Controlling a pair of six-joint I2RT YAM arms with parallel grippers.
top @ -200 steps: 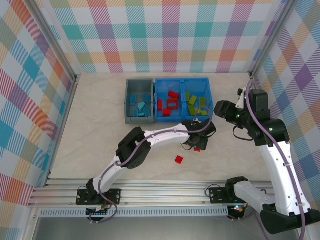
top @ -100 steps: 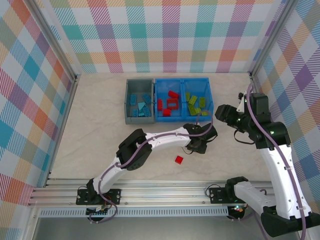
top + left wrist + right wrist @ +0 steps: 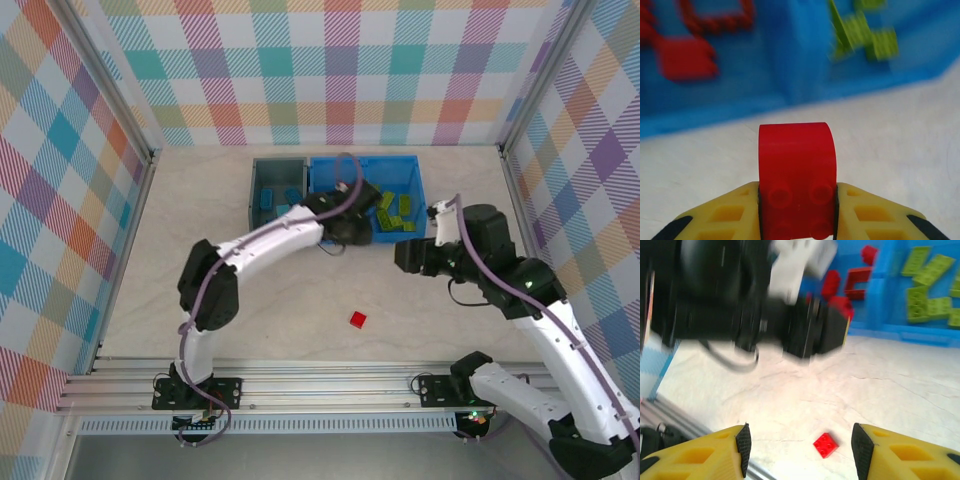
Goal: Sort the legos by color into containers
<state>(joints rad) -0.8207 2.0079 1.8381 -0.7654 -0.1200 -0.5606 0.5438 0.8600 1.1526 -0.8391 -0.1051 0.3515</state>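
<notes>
My left gripper [image 3: 796, 200] is shut on a red lego [image 3: 796, 165] with a rounded top, held just in front of the blue bin [image 3: 715, 117]. Seen from above, that gripper [image 3: 345, 230] sits at the front edge of the bin's left compartment. Red legos [image 3: 685, 57] lie in that compartment and lime green legos [image 3: 392, 208] in the right one. The grey bin [image 3: 275, 162] holds light blue legos [image 3: 272, 200]. One small red lego [image 3: 358, 319] lies loose on the table. My right gripper [image 3: 800, 447] hangs open above it, nothing between its fingers.
The left arm's blurred black wrist [image 3: 790, 315] crosses the right wrist view between my right gripper [image 3: 405, 255] and the blue bin [image 3: 385, 160]. An aluminium rail [image 3: 320, 375] borders the table's near edge. Checked walls enclose the other sides.
My left gripper carried the red lego from the table's right-middle up and left to the blue bin's front. The right arm swung left and lower over the table.
</notes>
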